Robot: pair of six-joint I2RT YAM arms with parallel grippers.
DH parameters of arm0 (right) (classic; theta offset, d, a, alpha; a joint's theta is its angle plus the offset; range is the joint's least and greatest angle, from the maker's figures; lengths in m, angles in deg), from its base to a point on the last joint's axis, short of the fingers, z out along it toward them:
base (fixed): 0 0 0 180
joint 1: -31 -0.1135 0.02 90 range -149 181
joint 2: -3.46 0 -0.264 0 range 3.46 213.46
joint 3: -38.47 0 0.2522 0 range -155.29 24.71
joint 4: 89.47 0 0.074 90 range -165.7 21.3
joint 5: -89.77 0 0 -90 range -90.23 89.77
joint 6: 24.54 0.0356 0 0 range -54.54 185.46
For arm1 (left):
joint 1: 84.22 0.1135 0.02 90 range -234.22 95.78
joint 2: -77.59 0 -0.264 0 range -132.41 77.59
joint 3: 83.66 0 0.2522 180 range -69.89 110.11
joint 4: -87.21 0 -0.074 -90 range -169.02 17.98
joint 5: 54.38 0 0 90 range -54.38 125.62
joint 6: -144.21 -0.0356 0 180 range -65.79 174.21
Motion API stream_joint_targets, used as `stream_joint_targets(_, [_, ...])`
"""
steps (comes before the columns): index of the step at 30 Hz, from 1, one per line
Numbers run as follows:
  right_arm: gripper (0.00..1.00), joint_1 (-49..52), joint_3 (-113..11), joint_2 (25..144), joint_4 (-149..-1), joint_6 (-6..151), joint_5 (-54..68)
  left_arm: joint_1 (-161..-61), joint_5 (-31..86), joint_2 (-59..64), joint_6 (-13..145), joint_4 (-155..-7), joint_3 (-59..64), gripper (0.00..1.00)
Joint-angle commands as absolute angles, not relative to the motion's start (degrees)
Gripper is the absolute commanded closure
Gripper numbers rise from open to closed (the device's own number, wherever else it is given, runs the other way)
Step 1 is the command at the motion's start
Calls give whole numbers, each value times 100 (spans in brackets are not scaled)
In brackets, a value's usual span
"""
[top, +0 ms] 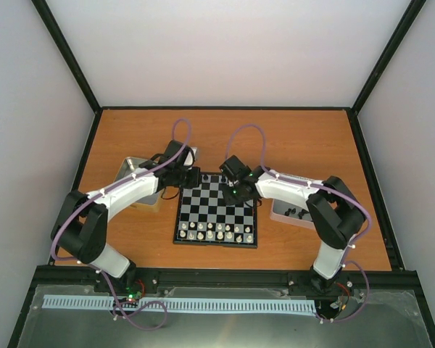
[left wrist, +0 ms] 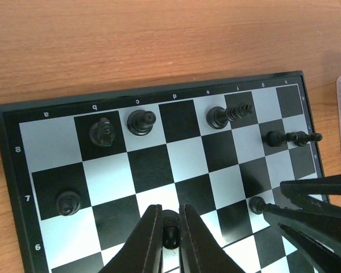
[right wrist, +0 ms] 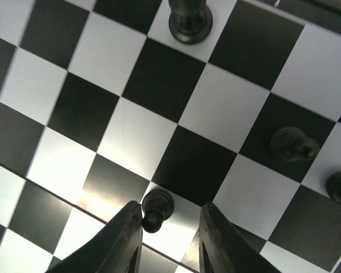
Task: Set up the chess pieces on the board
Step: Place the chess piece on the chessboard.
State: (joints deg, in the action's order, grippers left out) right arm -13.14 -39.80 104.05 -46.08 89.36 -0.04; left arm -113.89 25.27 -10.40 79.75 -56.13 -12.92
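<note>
Left gripper [left wrist: 170, 209]: black fingers closed tight on a tiny black pawn [left wrist: 170, 232], over the flat square chessboard of black and pale-grey checks [top: 210, 206] at table centre. Lower part of that pawn lost between the fingers. Along the board's 12 o'clock side, a sparse scatter of tiny black chessmen [left wrist: 141, 122]; one at 10 o'clock in the left wrist view washed out by glare, kind unclear. Along the 6 o'clock side, two rows of tiny whitish chessmen [top: 216, 232], too small to sort by kind. Far rows in the top view covered by both wrists. Right gripper [right wrist: 170, 209]: jaws apart around a second black pawn [right wrist: 157, 206], just beside one finger, a clear gap to the other. At 12 o'clock of the right wrist view, a tall black piece [right wrist: 190, 23] cut off by the frame. At 3 o'clock of the board, a shallow pale-pink plastic tray [top: 293, 215], contents too small to make out.
</note>
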Motion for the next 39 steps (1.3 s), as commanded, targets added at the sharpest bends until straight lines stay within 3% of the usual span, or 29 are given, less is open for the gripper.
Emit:
stream_joint_targets(1, [73, -1493, -4198, 10603, -4268, 8887, -397, -11383, 2825, -874, 8005, -5513, -1151, 99])
stream_joint_targets(17, [96, -1522, -4483, 10874, -4480, 9175, -1083, -11329, 2945, -741, 8074, -5542, -1204, 99])
stream_joint_targets(39, [92, -1357, -5106, 11537, -4177, 9759, -1259, -11321, 2724, -727, 8106, -5592, -1250, 100])
